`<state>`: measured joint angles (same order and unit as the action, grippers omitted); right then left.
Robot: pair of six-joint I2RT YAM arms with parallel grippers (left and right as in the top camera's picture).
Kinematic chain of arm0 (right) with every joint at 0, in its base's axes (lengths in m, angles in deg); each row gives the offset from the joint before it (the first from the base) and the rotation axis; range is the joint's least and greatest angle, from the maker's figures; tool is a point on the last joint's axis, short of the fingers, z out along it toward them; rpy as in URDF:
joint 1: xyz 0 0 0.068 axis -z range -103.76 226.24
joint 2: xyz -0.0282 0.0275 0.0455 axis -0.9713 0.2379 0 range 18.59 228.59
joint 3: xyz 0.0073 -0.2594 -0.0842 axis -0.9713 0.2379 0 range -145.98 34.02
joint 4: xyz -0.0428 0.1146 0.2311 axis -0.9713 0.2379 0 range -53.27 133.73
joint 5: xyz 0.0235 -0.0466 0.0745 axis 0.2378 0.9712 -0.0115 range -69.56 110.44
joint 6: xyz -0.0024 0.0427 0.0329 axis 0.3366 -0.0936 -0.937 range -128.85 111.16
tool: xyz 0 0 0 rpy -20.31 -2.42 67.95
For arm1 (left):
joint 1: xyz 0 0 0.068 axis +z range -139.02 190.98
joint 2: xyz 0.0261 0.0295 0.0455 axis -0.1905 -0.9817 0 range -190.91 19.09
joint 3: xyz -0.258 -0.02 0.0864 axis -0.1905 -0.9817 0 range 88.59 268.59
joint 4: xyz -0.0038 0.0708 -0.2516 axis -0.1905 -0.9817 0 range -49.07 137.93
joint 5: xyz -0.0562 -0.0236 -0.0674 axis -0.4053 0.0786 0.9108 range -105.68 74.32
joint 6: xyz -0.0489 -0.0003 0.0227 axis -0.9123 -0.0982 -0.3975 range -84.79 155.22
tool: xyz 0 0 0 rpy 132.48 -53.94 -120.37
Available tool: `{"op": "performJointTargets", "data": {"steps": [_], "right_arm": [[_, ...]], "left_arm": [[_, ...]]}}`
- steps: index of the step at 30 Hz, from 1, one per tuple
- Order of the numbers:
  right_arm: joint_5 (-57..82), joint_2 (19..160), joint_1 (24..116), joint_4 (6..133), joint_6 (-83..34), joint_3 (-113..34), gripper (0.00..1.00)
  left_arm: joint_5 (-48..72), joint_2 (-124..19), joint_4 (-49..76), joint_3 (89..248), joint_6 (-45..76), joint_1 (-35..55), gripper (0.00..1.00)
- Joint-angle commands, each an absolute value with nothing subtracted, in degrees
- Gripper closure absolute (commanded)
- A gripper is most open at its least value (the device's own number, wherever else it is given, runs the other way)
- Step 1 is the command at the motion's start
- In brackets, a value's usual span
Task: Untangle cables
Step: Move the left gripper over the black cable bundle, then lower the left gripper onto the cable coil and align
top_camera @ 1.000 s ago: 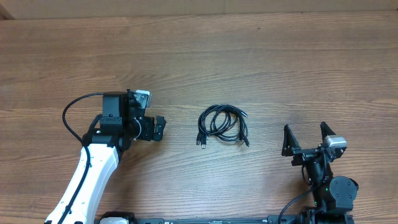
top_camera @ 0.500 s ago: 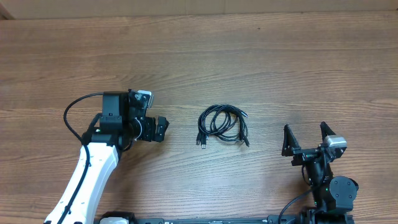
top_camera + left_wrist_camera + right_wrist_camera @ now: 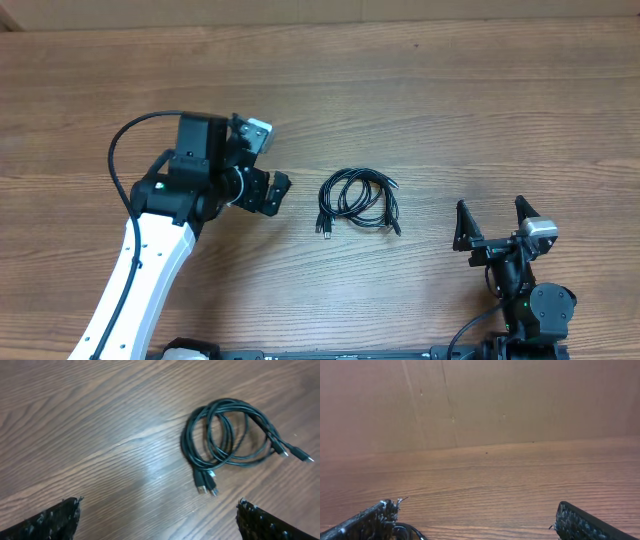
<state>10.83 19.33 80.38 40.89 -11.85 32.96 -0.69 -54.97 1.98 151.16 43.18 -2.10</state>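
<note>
Across the worktop (image 3: 450, 90), the left gripper (image 3: 275, 192) hangs just left of the cables (image 3: 358, 200) with its fingers spread and empty. The right gripper (image 3: 490, 215), equally spread, sits well to their right. The cables form one loose coil. A plug end (image 3: 206, 489), apparently free, looks like the best first pinch.

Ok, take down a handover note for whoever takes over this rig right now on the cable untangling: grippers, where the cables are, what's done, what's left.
Left gripper: open, empty, beside the cables on their left, facing them, not touching.
Right gripper: open, empty, near the front right of the table, apart from the cables.
Cables: one looped, tangled bundle lying mid-table, with plug ends sticking out at its front-left and right sides.
Done: nothing separated yet.
Left: probably grip a plug end or strand, draw the cords apart and lay each out on its own.
</note>
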Motion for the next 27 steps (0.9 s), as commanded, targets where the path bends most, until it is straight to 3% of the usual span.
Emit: {"op": "performJointTargets", "data": {"steps": [1,10,27], "right_arm": [[11.4,18.8,80.4,40.7,-12.0,33.5,0.0],[11.4,18.8,80.4,40.7,-12.0,33.5,0.0],[11.4,18.8,80.4,40.7,-12.0,33.5,0.0]], "left_arm": [[-1.0,-55.1,1.2,153.1,44.9,-5.5,0.01],[-1.8,-55.1,0.2,153.1,49.4,-19.2,0.0],[-1.7,-55.1,1.5,153.1,47.4,-20.2,0.0]]}}
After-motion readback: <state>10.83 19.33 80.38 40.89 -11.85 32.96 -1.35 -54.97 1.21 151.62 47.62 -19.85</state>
